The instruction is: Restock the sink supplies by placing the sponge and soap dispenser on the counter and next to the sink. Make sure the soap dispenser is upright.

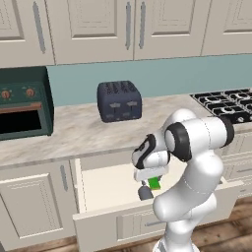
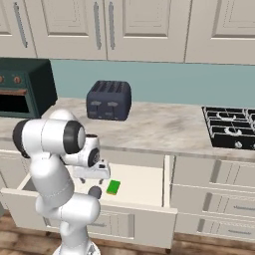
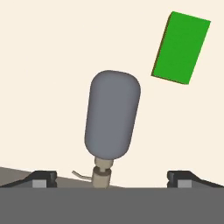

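hanging over open drawer (image 2: 149, 187), gripper (image 3: 112, 177) spread wide, holding nothing. hand view alone shows dispenser (image 3: 112, 116) whole: lying on side on drawer floor, long axis running up-down in that view, pump end toward fingertips (image 3: 41, 178), between them. base views show just its grey end under hand. sponge (image 3: 180, 48) flat nearby, apart, past dispenser's base, long axis tilted.

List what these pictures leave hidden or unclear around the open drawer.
- Soap dispenser: in both base views its pump end is hidden; whether it lies flat cannot be confirmed.
- Sponge: partly behind the tool in the left base view.
- Drawer: its front interior hides behind its front panel.
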Available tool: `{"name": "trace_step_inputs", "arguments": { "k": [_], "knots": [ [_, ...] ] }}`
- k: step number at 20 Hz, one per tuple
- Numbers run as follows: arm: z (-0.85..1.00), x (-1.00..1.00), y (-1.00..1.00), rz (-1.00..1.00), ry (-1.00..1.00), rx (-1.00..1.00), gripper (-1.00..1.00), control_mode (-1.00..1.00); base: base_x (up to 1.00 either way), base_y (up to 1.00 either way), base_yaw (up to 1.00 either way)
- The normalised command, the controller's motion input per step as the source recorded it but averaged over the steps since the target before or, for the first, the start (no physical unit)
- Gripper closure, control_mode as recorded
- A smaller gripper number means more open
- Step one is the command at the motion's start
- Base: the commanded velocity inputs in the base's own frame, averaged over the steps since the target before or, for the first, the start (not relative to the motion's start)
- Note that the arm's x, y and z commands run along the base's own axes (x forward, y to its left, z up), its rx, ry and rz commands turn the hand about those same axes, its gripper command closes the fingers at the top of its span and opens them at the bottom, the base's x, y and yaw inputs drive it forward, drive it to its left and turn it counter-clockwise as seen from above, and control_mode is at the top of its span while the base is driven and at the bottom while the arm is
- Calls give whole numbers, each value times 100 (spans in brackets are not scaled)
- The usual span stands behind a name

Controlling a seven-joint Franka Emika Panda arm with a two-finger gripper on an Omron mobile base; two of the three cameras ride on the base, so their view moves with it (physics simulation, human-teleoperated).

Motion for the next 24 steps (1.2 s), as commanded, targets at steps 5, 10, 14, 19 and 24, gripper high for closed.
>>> {"name": "trace_step_inputs", "arguments": {
  "k": [5,10,14,19,24],
  "knots": [
    [-24,-5,19,-1,-10,1,-100,-100,0,0,0],
    [-21,-5,11,-4,0,7,-100,-100,0,0,0],
    [-7,0,-1,-2,0,9,-100,-100,0,0,0],
    [0,0,-28,-3,0,12,-100,-100,0,0,0],
    [0,0,-25,-3,0,9,-100,-100,0,0,0]
  ]
}}
